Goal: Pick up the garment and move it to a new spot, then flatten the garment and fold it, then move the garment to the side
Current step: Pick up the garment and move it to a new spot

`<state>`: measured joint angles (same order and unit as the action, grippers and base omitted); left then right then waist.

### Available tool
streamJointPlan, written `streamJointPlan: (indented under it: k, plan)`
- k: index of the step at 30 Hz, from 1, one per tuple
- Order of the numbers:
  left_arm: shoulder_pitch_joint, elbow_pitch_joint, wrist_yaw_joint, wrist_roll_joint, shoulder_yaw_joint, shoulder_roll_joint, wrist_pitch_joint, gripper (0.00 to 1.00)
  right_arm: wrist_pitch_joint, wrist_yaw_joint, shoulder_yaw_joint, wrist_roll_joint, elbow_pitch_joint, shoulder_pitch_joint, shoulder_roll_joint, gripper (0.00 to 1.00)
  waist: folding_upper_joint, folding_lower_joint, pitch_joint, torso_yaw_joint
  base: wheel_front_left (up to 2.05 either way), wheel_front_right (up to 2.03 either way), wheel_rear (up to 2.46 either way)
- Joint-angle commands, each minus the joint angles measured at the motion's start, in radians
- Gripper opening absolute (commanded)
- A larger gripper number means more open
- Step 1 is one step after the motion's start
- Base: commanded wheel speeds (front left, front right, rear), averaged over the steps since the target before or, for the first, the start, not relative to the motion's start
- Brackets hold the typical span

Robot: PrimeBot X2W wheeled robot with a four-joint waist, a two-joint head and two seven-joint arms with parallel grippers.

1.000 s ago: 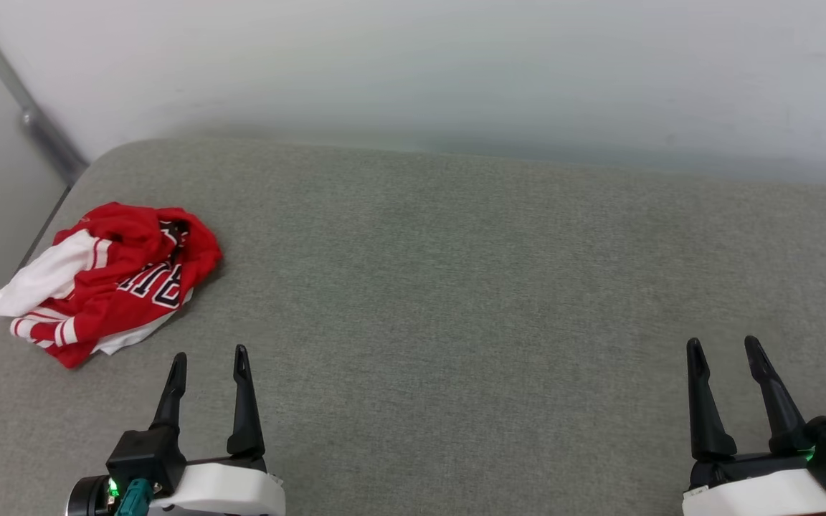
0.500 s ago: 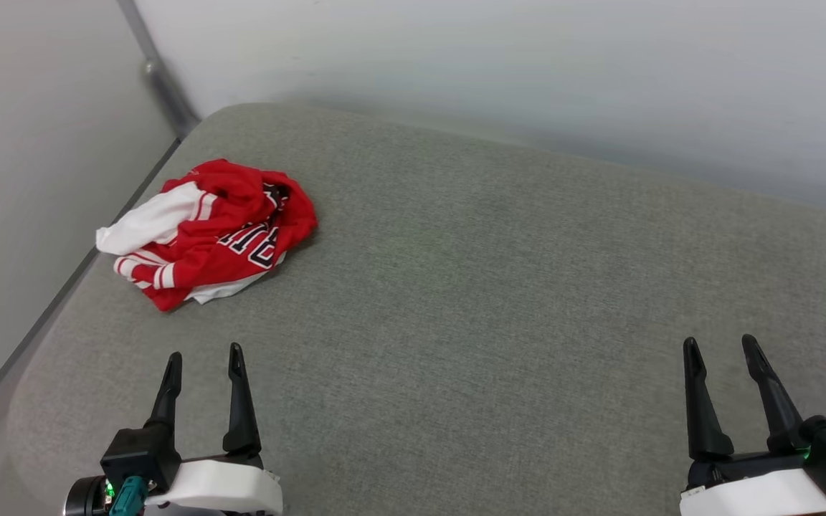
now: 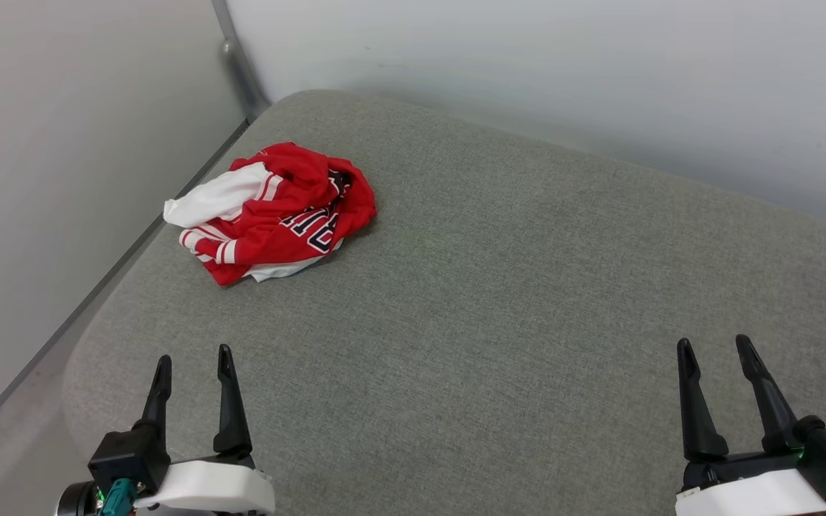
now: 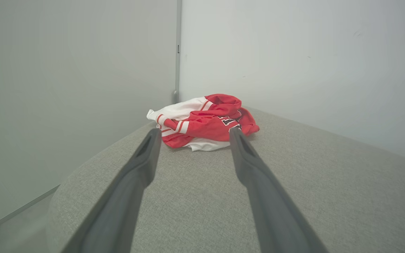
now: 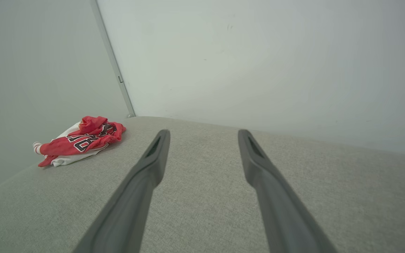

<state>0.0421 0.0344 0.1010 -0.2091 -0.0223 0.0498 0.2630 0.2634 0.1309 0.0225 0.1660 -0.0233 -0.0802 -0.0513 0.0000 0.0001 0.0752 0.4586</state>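
The garment (image 3: 273, 211), soft red cloth with white sleeves and striped trim, lies in a crumpled heap at the far left corner of the grey, coarse-woven cushion (image 3: 499, 308). On the near side, well apart from it, the left pincer (image 3: 193, 354) and right pincer (image 3: 713, 341) hover released and empty, tapered dark fingers spread.

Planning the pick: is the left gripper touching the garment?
No, the open left gripper sits apart from the crumpled garment, with bare grey cushion between them.
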Motion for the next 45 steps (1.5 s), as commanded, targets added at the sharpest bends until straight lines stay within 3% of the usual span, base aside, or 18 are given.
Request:
streamJointPlan:
  k: [1, 7, 12, 18, 23, 26, 31, 36, 38, 45]
  plan:
    - [0.009, -0.002, 0.005, -0.005, 0.004, 0.001, 0.003, 1.0, 0.002, 0.0, -0.002, -0.005, 0.001, 0.006, 0.002, 1.0, 0.0, -0.0001, 0.0, 0.0, 0.0, 0.0, 0.0]
    - [-0.031, 0.005, -0.02, -0.007, 0.04, 0.001, 0.003, 1.0, 0.002, 0.0, -0.007, -0.013, -0.004, 0.015, 0.002, 1.0, 0.0, -0.0001, 0.01, -0.016, 0.0, 0.0, 0.0]
    - [-0.157, 0.029, -0.107, 0.02, 0.126, 0.008, 0.003, 1.0, 0.002, 0.0, -0.003, -0.042, -0.016, 0.029, 0.002, 1.0, 0.0, -0.0001, 0.054, -0.036, 0.0, 0.0, 0.0]
    - [-0.386, 0.089, -0.18, 0.04, 0.214, 0.073, 0.003, 1.0, 0.002, 0.0, 0.015, -0.091, -0.04, 0.069, 0.002, 1.0, 0.0, -0.0001, 0.15, -0.068, 0.0, 0.0, 0.0]
    - [-0.568, 0.136, -0.207, 0.029, 0.253, 0.136, 0.003, 1.0, 0.002, 0.0, 0.025, -0.128, -0.065, 0.105, 0.002, 1.0, 0.0, -0.0001, 0.238, -0.09, 0.0, 0.0, 0.0]
    - [-0.624, 0.166, -0.213, 0.02, 0.256, 0.158, 0.003, 1.0, 0.002, 0.0, 0.03, -0.138, -0.074, 0.121, 0.002, 1.0, 0.0, -0.0001, 0.273, -0.098, 0.0, 0.0, 0.0]
    - [-0.747, 0.27, -0.225, 0.0, 0.234, 0.24, 0.001, 1.0, 0.002, 0.0, 0.038, -0.171, -0.101, 0.154, 0.002, 1.0, 0.0, -0.0001, 0.348, -0.116, 0.0, 0.0, 0.0]
    - [-0.858, 0.424, -0.229, -0.12, 0.073, 0.371, -0.198, 1.0, 0.002, 0.0, 0.046, -0.189, -0.136, 0.192, 0.001, 1.0, 0.0, -0.0001, 0.429, -0.142, 0.0, 0.0, 0.0]
    - [-0.864, 0.436, -0.229, -0.144, 0.047, 0.392, -0.236, 1.0, 0.002, 0.0, 0.045, -0.189, -0.139, 0.192, 0.001, 1.0, 0.0, -0.0001, 0.437, -0.145, 0.0, 0.0, 0.0]
    - [-0.89, 0.457, -0.229, -0.381, -0.131, 0.514, -0.569, 1.0, 0.002, 0.0, 0.045, -0.191, -0.161, 0.211, 0.001, 1.0, 0.0, -0.0001, 0.486, -0.163, 0.0, 0.0, 0.0]
